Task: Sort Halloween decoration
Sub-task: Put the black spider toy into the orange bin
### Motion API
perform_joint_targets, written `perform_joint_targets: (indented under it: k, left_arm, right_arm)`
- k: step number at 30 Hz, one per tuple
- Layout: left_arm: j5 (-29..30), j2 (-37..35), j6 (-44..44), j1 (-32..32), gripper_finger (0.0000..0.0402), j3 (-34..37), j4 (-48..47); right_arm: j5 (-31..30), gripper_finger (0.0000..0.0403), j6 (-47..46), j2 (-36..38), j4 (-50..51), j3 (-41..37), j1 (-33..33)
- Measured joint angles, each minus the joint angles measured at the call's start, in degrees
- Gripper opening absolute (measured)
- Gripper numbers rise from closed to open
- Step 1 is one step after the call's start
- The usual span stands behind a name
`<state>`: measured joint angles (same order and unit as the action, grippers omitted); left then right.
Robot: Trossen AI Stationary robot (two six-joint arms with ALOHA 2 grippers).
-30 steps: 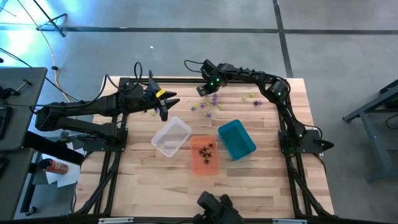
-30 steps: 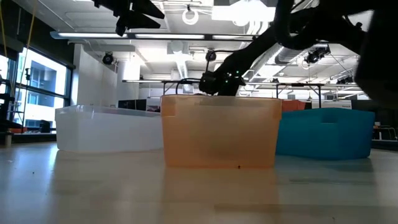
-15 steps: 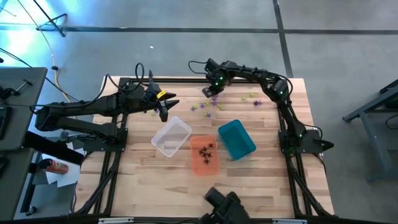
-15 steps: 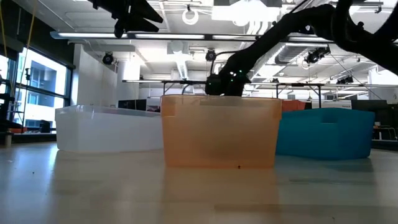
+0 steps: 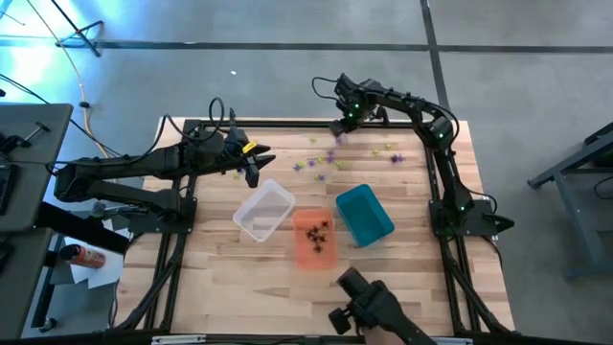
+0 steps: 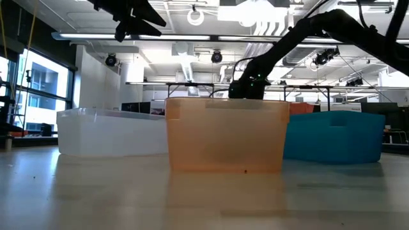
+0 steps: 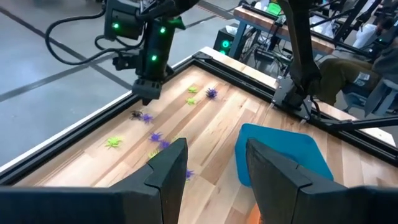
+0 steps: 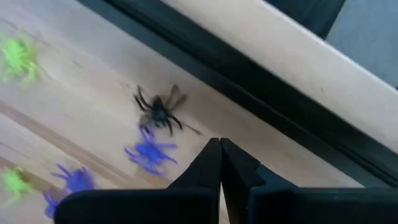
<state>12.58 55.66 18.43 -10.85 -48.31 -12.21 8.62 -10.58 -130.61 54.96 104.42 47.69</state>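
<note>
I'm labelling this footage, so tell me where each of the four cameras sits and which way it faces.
High: overhead, straight down on table, both arms, three bins.
Low: tabletop level, facing orange bin; arms hang above.
Left wrist: on left arm, past its open jaws toward right gripper.
Right wrist: on right arm, past its shut jaws at black spider.
Shared: both wrist views show that spider.

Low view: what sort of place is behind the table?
Probably a robotics lab or workshop: open ceiling with strip lights and ducts, workbenches behind the bins, large windows at one side.
</note>
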Motion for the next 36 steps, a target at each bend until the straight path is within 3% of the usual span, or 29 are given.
perform_joint_targets:
  k: [8, 20, 36]
  left_arm:
    - [0.00, 0.00, 0.03, 0.00, 0.0152, 0.00, -0.17]
    - [0.04, 0.00, 3.18, 0.00, 0.0152, 0.00, -0.06]
    - [0.04, 0.00, 5.40, 0.00, 0.0152, 0.00, -0.14]
  right_arm:
    - [3.98, 0.0000, 0.19, 0.98, -3.54, 0.04, -1.34]
    - [0.60, 0.0000, -2.41, -1.31, -8.86, 0.09, -2.24]
    - [-4.09, 0.0000, 12.31, -1.12, 8.59, 0.28, -2.70]
